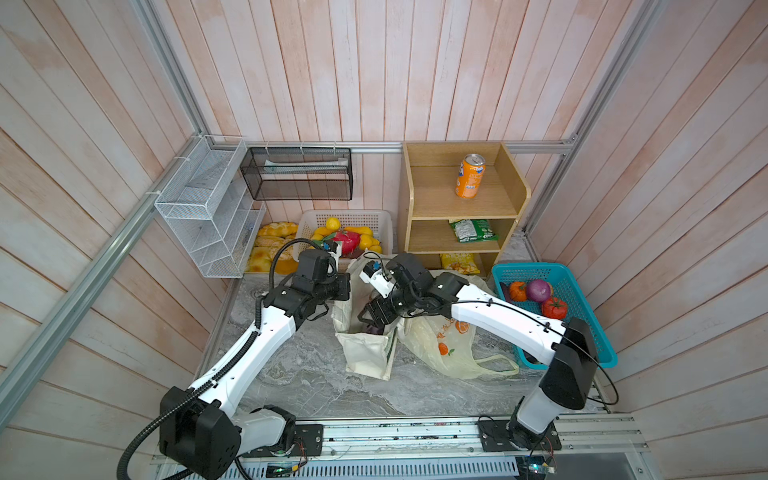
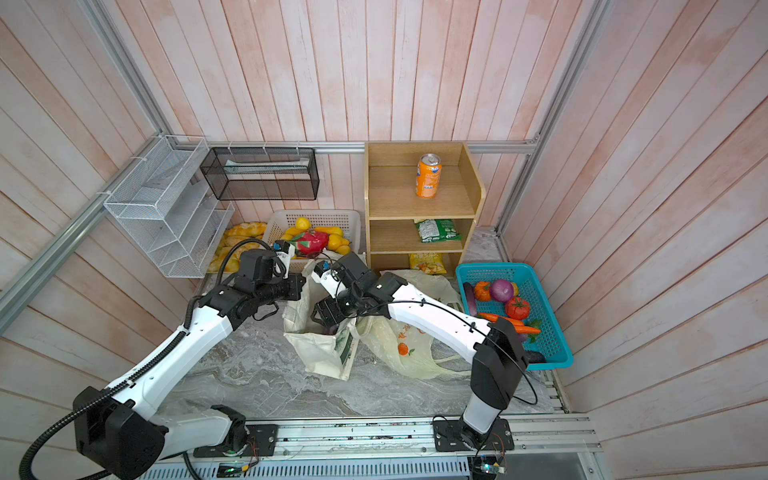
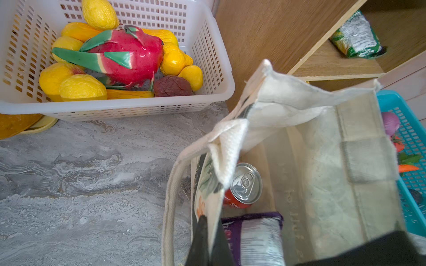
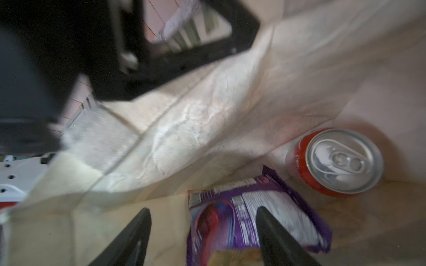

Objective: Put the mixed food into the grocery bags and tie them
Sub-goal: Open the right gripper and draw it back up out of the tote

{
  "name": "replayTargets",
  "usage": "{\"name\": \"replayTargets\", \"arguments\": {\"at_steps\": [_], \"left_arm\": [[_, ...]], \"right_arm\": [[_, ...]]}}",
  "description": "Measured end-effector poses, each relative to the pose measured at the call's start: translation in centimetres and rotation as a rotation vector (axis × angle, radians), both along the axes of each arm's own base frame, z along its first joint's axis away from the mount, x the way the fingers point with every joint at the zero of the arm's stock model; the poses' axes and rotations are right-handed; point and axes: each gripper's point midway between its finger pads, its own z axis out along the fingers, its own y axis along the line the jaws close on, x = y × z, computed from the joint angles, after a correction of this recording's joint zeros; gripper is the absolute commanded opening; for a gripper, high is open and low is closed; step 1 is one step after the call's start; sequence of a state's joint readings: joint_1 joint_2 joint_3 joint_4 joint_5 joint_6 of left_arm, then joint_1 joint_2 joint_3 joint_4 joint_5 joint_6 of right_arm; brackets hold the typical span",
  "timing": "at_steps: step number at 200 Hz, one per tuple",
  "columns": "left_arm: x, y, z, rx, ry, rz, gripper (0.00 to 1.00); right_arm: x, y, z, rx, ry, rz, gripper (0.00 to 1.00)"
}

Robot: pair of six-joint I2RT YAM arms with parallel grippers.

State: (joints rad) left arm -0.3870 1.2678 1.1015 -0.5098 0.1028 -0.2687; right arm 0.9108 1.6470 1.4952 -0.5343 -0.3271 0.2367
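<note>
Though half behind tote fabric, red can beside purple packet.

Your only way into the canvas tote is from above. Its mouth is open, with the left gripper pinching one wall and a strap hanging outside that edge. The right gripper already takes up part of the mouth, jaws apart over the purple snack packet. The red soda can stands upright just beside the packet, and the rest of the tote floor is bare. Behind the tote, the white basket and wooden shelf crowd close. The plastic bag touches the tote's right side, under the right arm, with the blue basket beyond. You get bare table in front and to the left.
</note>
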Motion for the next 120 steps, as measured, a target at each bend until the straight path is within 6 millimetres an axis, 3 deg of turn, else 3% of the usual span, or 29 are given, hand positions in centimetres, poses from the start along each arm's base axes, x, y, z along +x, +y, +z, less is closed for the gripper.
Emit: {"name": "replayTargets", "arguments": {"at_steps": [37, 51, 64, 85, 120], "left_arm": [[0.0, 0.0, 0.0, 0.001, -0.001, 0.002, 0.0], [0.0, 0.0, 0.0, 0.002, -0.001, 0.002, 0.0], [0.0, 0.1, 0.0, 0.002, -0.001, 0.003, 0.0], [0.0, 0.1, 0.0, 0.002, -0.001, 0.003, 0.0], [0.0, 0.1, 0.0, 0.001, -0.001, 0.003, 0.0]], "right_arm": [[-0.1, -3.5, 8.8, 0.153, -0.126, -0.105, 0.74], [-0.1, -5.1, 11.2, 0.2, -0.159, -0.163, 0.75], [0.2, -6.6, 12.0, 0.222, -0.172, -0.227, 0.78], [1.3, -8.8, 10.3, 0.211, -0.144, -0.328, 0.79], [3.0, -11.2, 2.6, 0.126, 0.002, -0.462, 0.79]]}}
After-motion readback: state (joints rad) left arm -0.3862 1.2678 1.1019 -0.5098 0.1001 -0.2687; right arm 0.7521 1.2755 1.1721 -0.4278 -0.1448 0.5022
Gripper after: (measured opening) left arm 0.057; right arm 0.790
